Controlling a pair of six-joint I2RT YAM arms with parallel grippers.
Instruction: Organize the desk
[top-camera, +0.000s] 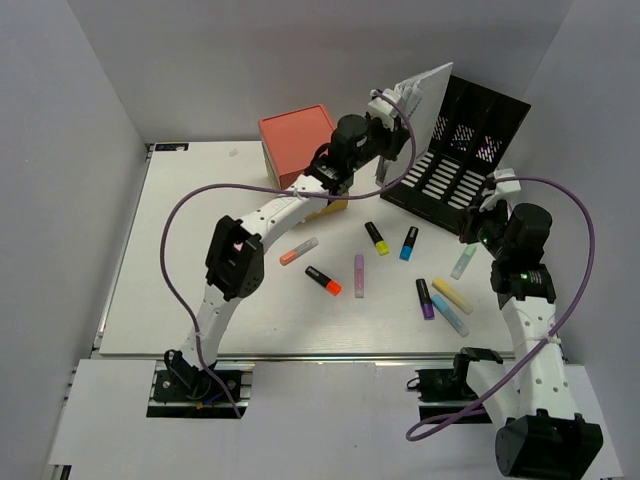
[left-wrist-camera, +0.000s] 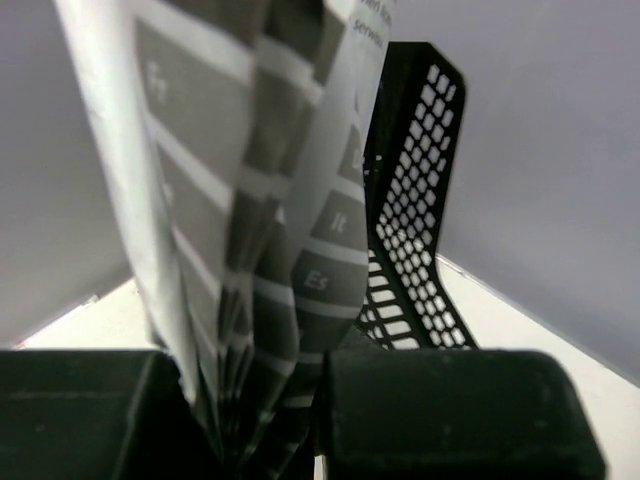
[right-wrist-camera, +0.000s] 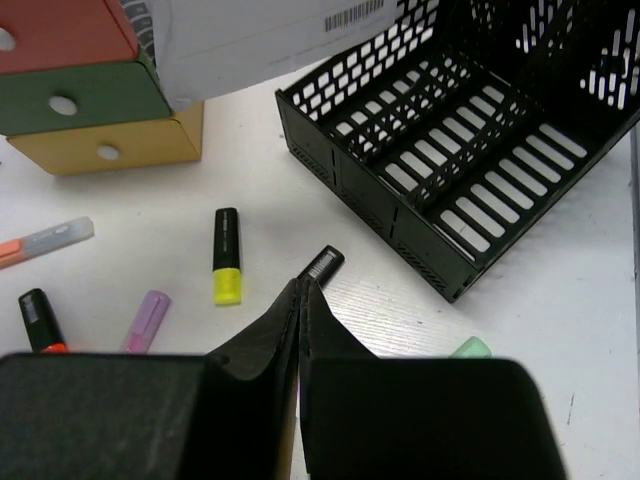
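Observation:
The white desk (top-camera: 200, 260) holds several scattered highlighters, among them a yellow-black one (top-camera: 376, 238), a blue-black one (top-camera: 409, 243) and a purple one (top-camera: 359, 275). My left gripper (top-camera: 392, 112) is shut on a printed booklet (top-camera: 420, 95) and holds it upright beside the black file rack (top-camera: 455, 150). In the left wrist view the booklet (left-wrist-camera: 250, 200) stands between my fingers, with the rack (left-wrist-camera: 410, 220) behind it. My right gripper (top-camera: 472, 228) is shut and empty above the desk. In the right wrist view its tips (right-wrist-camera: 302, 285) hover before a black highlighter end (right-wrist-camera: 322, 265).
A red-green-yellow drawer unit (top-camera: 297, 145) stands at the back centre, left of the rack; it also shows in the right wrist view (right-wrist-camera: 90, 100). More highlighters lie at the right: green (top-camera: 462, 262), yellow (top-camera: 451, 295), light blue (top-camera: 450, 315). Grey walls enclose the desk.

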